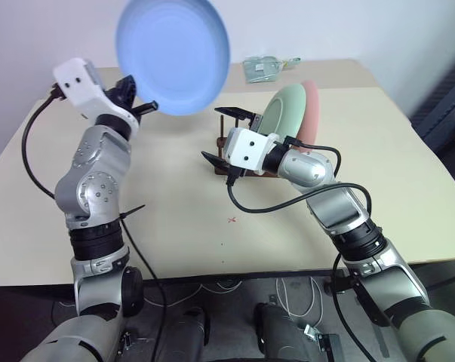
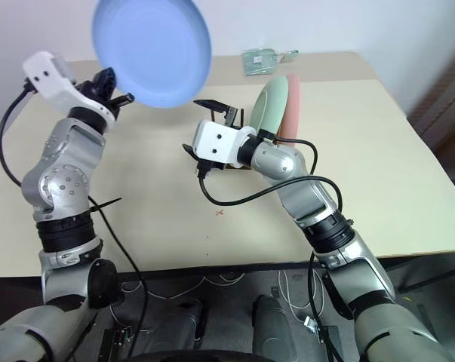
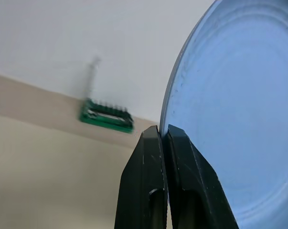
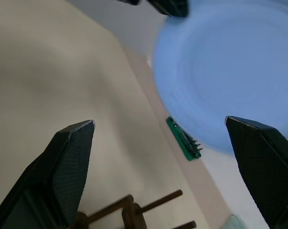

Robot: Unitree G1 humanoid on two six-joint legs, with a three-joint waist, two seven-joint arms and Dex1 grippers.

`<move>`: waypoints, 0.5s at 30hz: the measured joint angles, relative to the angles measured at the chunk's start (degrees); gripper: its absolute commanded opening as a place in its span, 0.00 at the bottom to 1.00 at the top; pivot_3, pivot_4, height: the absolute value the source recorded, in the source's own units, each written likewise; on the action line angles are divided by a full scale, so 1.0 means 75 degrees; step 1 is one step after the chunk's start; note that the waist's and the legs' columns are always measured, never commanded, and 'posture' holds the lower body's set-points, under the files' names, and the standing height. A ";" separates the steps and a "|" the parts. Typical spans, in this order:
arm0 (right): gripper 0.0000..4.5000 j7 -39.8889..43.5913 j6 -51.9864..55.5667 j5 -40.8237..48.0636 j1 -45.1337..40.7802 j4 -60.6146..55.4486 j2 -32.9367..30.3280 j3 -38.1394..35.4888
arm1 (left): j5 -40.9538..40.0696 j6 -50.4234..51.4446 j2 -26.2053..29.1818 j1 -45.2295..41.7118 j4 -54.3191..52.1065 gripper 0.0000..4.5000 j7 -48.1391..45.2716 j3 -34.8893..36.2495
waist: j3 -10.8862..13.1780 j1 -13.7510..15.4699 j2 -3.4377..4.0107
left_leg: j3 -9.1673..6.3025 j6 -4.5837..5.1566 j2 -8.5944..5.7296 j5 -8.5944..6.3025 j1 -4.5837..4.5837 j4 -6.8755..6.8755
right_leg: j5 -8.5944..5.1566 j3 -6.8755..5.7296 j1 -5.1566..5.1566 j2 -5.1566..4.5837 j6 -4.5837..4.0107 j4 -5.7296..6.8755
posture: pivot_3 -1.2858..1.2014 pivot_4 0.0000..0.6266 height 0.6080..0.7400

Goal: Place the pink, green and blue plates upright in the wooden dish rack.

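Above table, blue plate (image 1: 173, 54) rim pinched in left gripper (image 1: 146, 106)

Table (image 1: 408, 188): rack (image 1: 229, 143) mid-table, green plate (image 1: 281, 113) and pink plate (image 1: 311, 113) upright in it, pink behind green. Blue plate (image 1: 173, 54) up in the air, left of rack, rim pinched in left gripper (image 1: 144, 107). Right gripper (image 1: 229, 136) just before the rack, spread wide. Holder (image 1: 263, 68) at far edge.
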 measured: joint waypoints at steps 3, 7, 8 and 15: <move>1.00 -0.0332 -0.0505 -0.0734 -0.0280 0.0387 -0.0063 0.0060 | -0.0050 0.0539 -0.0009 -0.0023 -0.0228 0.01 0.0078 -0.0116 | 0.0001 -0.0034 -0.0001 | 0.0000 -0.0002 -0.0001 0.0001 -0.0002 0.0001 | 0.0000 0.0000 0.0000 0.0000 0.0000 -0.0002 | 0.52 0.24 1.00; 1.00 -0.0709 -0.0988 -0.1570 -0.0554 0.0863 -0.0148 0.0222 | -0.0220 0.1129 -0.0058 -0.0339 -0.0561 0.01 0.0163 -0.0195 | 0.0003 -0.0028 -0.0005 | -0.0002 -0.0003 -0.0001 0.0002 -0.0004 0.0000 | -0.0001 0.0000 0.0001 0.0000 0.0000 -0.0003 | 0.52 0.24 1.00; 1.00 -0.0796 -0.1042 -0.1731 -0.0569 0.0972 -0.0140 0.0264 | -0.0239 0.1269 -0.0067 -0.0409 -0.0701 0.01 0.0184 -0.0206 | 0.0003 -0.0029 -0.0005 | -0.0001 -0.0004 -0.0001 0.0002 -0.0004 0.0001 | -0.0001 0.0001 0.0001 0.0000 0.0000 -0.0004 | 0.52 0.24 1.00; 1.00 -0.1086 -0.1215 -0.2439 -0.0713 0.1505 -0.0116 0.0284 | -0.0573 0.1983 -0.0309 -0.0544 -0.1094 0.01 0.0341 -0.0248 | 0.0004 -0.0047 -0.0005 | -0.0001 -0.0008 -0.0001 0.0005 -0.0003 0.0000 | -0.0001 0.0001 0.0002 0.0000 0.0000 -0.0004 | 0.52 0.24 1.00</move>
